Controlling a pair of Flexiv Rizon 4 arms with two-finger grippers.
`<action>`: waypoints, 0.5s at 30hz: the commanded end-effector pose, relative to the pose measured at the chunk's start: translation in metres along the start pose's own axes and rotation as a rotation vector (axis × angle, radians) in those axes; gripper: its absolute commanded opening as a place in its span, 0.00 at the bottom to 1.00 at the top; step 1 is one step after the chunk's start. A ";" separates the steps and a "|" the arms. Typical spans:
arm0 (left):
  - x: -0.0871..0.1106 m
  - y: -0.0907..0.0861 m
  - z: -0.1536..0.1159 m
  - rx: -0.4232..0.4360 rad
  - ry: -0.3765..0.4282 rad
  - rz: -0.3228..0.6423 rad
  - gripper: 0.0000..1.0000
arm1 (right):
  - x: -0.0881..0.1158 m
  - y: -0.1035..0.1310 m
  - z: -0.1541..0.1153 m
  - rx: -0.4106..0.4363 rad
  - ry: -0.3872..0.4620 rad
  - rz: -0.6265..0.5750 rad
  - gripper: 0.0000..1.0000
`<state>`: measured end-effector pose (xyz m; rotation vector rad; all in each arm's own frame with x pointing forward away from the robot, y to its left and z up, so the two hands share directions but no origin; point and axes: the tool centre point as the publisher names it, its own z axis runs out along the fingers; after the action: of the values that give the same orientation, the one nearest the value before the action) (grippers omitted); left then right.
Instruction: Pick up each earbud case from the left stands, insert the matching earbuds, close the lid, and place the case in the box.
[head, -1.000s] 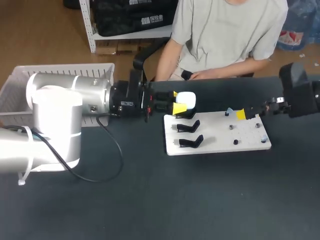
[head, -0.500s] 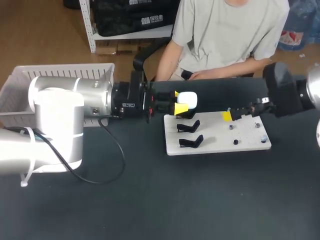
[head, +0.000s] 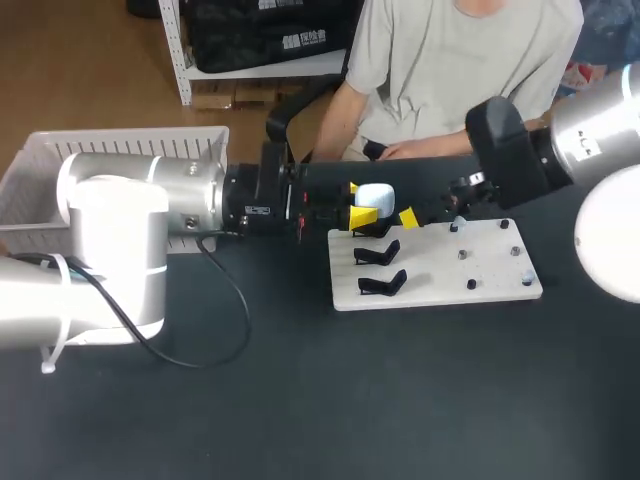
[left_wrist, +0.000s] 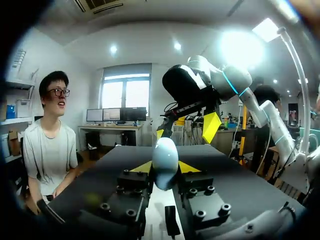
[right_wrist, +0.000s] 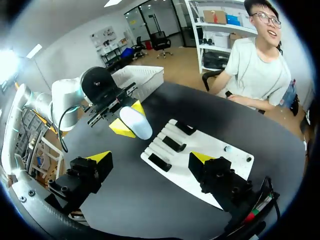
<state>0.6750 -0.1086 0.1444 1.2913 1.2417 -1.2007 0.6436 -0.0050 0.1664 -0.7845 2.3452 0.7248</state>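
One white case (head: 376, 197), clamped in left gripper (head: 357, 203)

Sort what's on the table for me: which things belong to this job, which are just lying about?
Job: earbud case in left gripper; open right gripper; black stands; white board with small pegs; white basket.
Lying about: black cable; person's forearm on the far edge.
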 end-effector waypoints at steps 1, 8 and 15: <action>0.000 -0.002 0.000 -0.008 -0.003 0.003 0.00 | -0.010 -0.002 0.010 0.002 0.017 -0.001 1.00; 0.000 -0.002 0.000 -0.008 -0.003 0.003 0.00 | -0.019 -0.002 0.015 0.001 0.034 -0.014 1.00; 0.000 -0.002 0.000 -0.008 -0.003 0.003 0.00 | -0.024 -0.004 0.022 -0.003 0.046 -0.019 1.00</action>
<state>0.6750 -0.1087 0.1445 1.2913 1.2423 -1.2004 0.6639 0.0114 0.1667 -0.8296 2.3697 0.7075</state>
